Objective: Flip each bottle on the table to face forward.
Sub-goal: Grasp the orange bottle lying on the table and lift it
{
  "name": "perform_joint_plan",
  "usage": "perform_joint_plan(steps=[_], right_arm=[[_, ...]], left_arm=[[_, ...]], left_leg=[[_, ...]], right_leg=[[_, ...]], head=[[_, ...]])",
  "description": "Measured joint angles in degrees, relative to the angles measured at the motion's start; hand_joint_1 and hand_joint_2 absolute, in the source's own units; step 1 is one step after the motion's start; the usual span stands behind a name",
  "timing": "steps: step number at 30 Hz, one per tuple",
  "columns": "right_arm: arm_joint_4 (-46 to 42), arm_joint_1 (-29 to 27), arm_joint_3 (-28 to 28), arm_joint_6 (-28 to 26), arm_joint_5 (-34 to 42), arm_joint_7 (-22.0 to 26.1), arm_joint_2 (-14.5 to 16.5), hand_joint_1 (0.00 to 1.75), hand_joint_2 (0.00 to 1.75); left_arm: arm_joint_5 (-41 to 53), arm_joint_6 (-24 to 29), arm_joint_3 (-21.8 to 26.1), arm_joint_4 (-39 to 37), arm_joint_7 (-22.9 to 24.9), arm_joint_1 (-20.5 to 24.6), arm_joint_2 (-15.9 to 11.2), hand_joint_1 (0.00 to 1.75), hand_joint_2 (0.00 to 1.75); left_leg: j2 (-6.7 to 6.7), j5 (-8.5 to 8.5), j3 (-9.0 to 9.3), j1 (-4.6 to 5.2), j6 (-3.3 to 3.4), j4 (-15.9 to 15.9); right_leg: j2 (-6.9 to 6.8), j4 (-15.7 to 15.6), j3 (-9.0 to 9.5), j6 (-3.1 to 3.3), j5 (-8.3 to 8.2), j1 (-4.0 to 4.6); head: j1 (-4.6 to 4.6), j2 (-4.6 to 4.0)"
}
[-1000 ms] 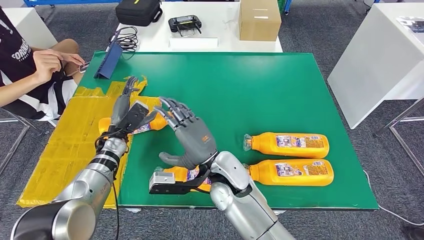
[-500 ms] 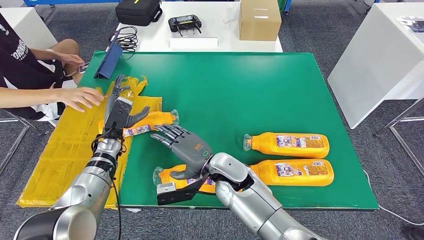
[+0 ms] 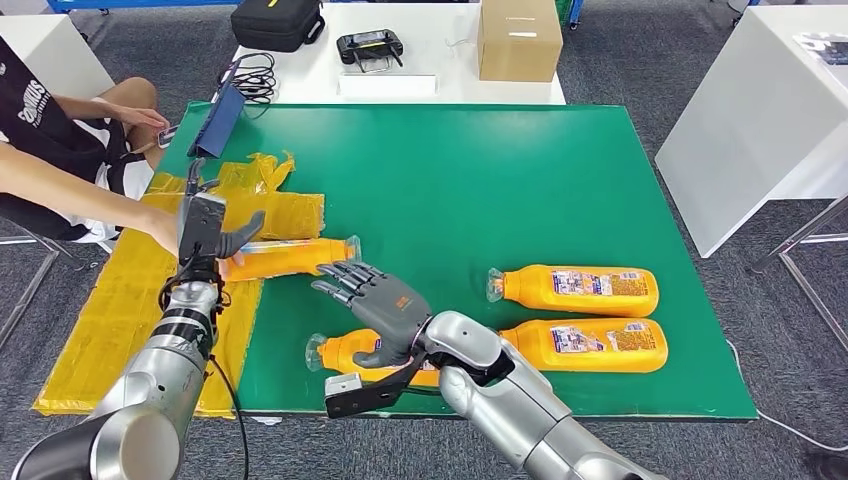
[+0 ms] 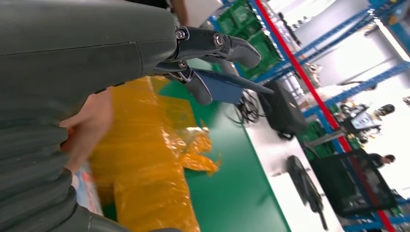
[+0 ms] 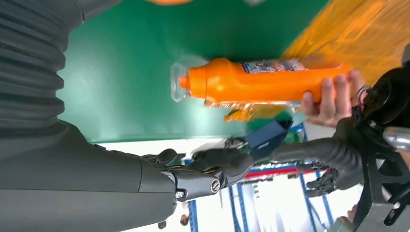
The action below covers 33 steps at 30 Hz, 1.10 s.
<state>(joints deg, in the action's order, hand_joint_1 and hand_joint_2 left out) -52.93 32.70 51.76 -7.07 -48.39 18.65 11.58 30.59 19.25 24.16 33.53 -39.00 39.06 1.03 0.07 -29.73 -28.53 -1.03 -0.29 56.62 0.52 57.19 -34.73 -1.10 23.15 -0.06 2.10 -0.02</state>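
Your left hand (image 3: 205,228) is held roughly level on a forearm reaching forward, fingers apart and pointing forward, thumb (image 3: 243,233) jutting toward the right hand; it seems to hold nothing, though the view is poor. Your right hand (image 3: 377,305) hovers palm-down, fingers spread forward and empty, elbow bent low.

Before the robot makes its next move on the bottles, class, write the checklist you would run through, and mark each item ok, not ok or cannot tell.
1. Person clear of the workspace: not ok. A person's hand grips the base of the far-left bottle.
2. Left hand free: ok, it holds nothing, fingers apart beside that bottle.
3. Right hand free: ok, fingers spread above the near-left bottle, gripping nothing.
4. Two right-side bottles label up: ok, printed labels show.
5. Near-left bottle facing forward: cannot tell, the right hand covers it.
6. Bottles on the green table: ok, all lie flat.
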Motion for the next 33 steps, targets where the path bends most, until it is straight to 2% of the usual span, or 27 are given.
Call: perform_joint_plan(steps=[9, 33], right_arm=[[2.07, 0.00, 2.39, 1.95, 2.07, 1.97, -0.01, 0.00, 1.75], [5.42, 0.01, 4.91, 3.09, 2.37, 2.33, 0.16, 0.00, 1.75]], left_arm=[[0.02, -0.09, 2.93, -2.00, -0.04, 0.10, -1.10, 0.00, 1.75], [0.18, -0.11, 4.24, -3.66, -0.12, 0.14, -1.11, 0.00, 1.75]], left_leg=[[0.00, 0.00, 0.00, 0.01, 0.00, 0.00], [0.00, 0.00, 0.00, 0.01, 0.00, 0.00]], right_leg=[[0.00, 0.00, 0.00, 0.00, 0.00, -0.01], [0.00, 0.00, 0.00, 0.00, 0.00, -0.01]], head=[[-0.01, 0.00], [-0.01, 0.00]])
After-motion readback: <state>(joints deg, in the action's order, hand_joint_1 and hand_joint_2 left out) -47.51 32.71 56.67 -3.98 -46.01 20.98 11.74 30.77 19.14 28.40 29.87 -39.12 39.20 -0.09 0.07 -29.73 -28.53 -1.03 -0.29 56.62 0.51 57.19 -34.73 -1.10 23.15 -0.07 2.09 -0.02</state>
